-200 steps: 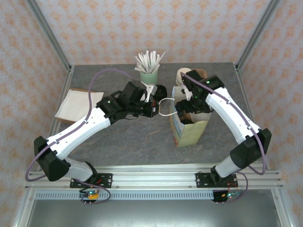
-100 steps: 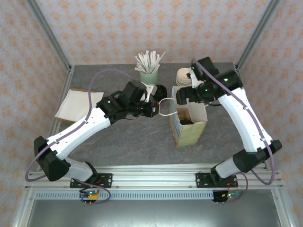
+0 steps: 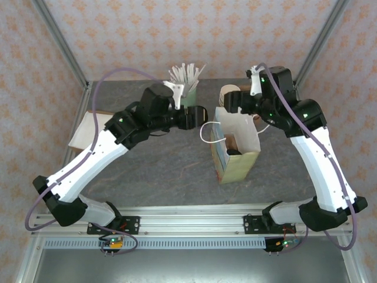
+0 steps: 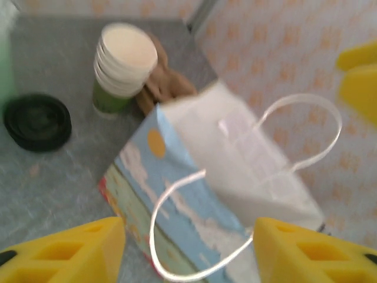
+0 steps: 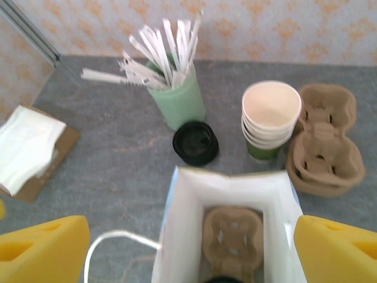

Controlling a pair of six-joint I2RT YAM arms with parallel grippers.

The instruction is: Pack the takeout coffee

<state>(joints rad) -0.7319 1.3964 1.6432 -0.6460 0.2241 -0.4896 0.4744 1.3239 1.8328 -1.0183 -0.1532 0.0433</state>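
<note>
Since a second ago the left gripper [image 4: 187, 239] has let go of the paper bag's [image 3: 238, 168] white handle [image 3: 204, 132] and lifted back toward the pale green mug [image 5: 179, 103]. Its jaws stand apart and empty, the loop hanging free ahead of them. The takeout coffee [image 3: 235, 152] sits deep inside the bag. Only its dark lid shows, beside the cardboard carrier [image 5: 231, 239]. The right gripper [image 5: 187, 230] has risen out of the bag and hovers over its far rim, jaws wide, holding nothing.
</note>
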